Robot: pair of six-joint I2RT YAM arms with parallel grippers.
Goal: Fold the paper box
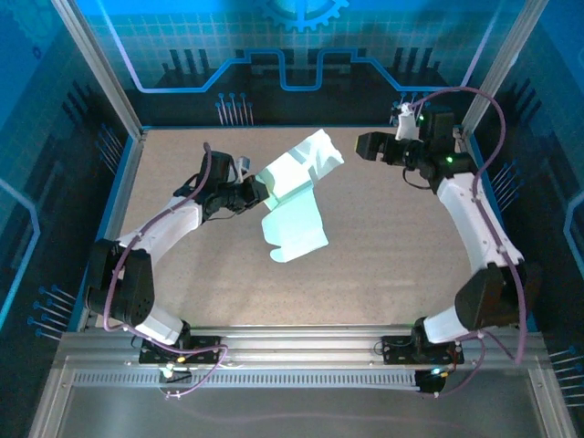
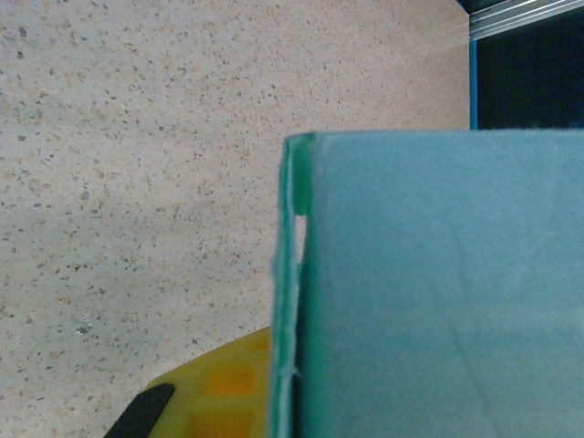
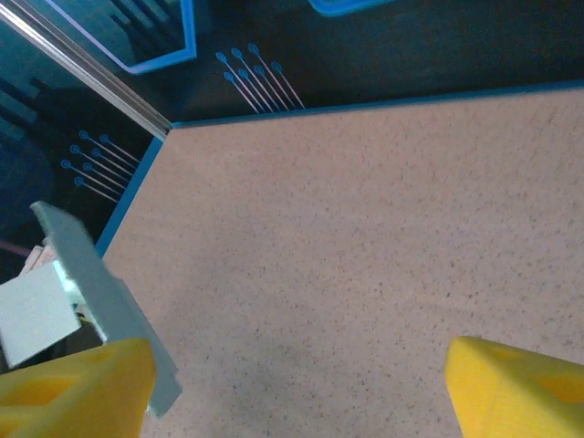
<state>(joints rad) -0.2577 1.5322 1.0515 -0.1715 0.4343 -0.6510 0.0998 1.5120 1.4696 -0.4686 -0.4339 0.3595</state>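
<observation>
On the left, the white-shelled left arm [image 1: 169,226], trailed by a purple cable, reaches in over the beige, speckled, stone-look table [image 1: 392,265]. Its black left gripper [image 1: 259,190] is closed to a narrow pinch on the left edge of the pale light-blue thin card paper box [image 1: 297,196]. In the left wrist view, one blocky yellow plastic finger [image 2: 224,388] sits low against that edge. The card rises beside it as a smooth, matte teal sheet with a doubled edge and a small slit in the fold. The paper box is near the middle of the table, slightly left of centre and towards the back. It is only partly formed: the upper part is bent into angled, creased panels that stand up from the surface, and a broad flat flap with rounded corners hangs down towards the near side. To the right, well apart from the card, the right gripper [image 1: 363,144] points leftwards at it from the far right corner, on the end of the curved white right arm [image 1: 474,219]. In the right wrist view its two yellow, wedge-shaped fingers [image 3: 73,392] are spread wide, with only bare speckled table between them. The card shows at the left edge of that view as a broad, slanting grey-blue panel with a paler flap beside it.
</observation>
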